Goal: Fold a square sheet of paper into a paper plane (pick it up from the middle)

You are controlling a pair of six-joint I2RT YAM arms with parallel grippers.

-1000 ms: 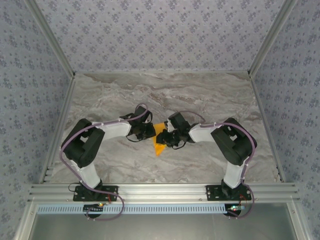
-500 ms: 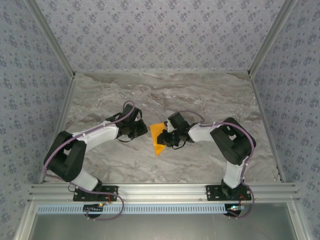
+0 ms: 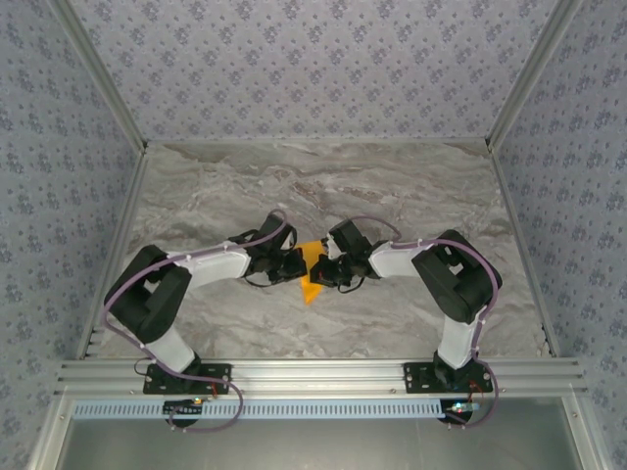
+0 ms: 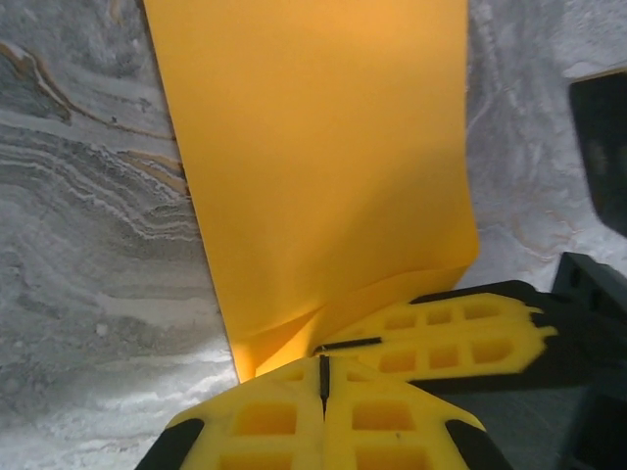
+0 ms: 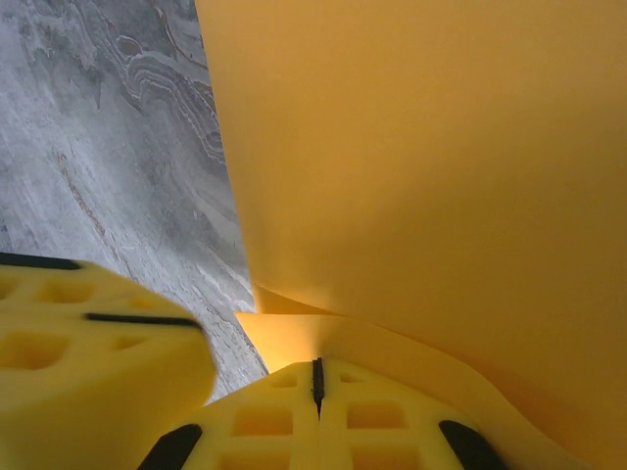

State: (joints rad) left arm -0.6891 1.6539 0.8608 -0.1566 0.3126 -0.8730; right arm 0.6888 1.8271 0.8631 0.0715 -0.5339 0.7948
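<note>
The thin bright-orange sheet of paper (image 4: 313, 147), light, limp and easily creased, sits mid-counter (image 3: 411, 186), where the left tool (image 4: 323, 367) and right tool (image 5: 315, 370) each appear clamped fully shut on an edge, so pinching near its middle looks wisest.

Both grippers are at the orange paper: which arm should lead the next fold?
Right, probably: the right gripper is shut with a raised flap of the orange paper right at its tips. The left gripper is shut at the sheet's edge, better for pinning.
</note>
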